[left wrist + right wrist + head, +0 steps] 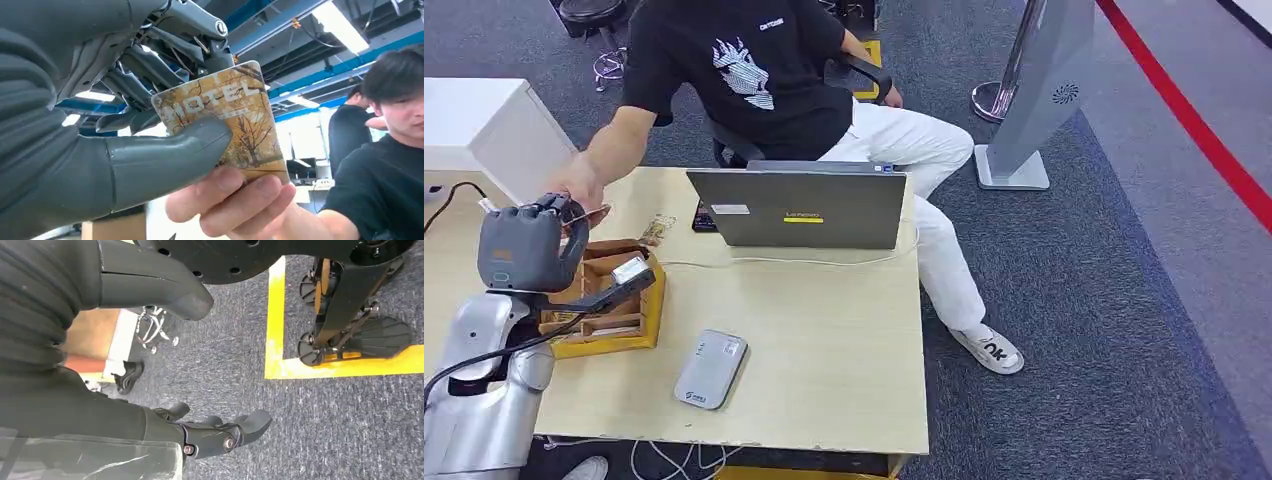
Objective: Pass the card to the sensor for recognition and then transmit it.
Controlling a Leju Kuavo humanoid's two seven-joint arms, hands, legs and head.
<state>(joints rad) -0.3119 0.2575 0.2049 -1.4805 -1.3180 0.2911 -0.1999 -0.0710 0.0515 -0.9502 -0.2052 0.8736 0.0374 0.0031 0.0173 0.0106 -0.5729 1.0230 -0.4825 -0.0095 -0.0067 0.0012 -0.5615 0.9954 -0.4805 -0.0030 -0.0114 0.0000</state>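
Card (pixel 227 117): thin, stiff, glossy, printed with trees; looks light and likely slippery, best taken by a free edge.
Location: raised over the table's (pixel 824 330) far left corner.
Left hand (pixel 125 125): thumb and fingers pinch the card.
Person's hand (pixel 235 200): fingers grip the card's opposite edge.
Right hand (pixel 210 432): hangs above carpet, loosely spread, holding nothing.

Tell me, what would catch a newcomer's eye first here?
Probably the handover: the robot's left hand pinches a hotel card while a seated person's hand takes hold of its other end, above the far left of the wooden table. Next, the grey laptop at the table's far edge and the pale card sensor lying near the front.
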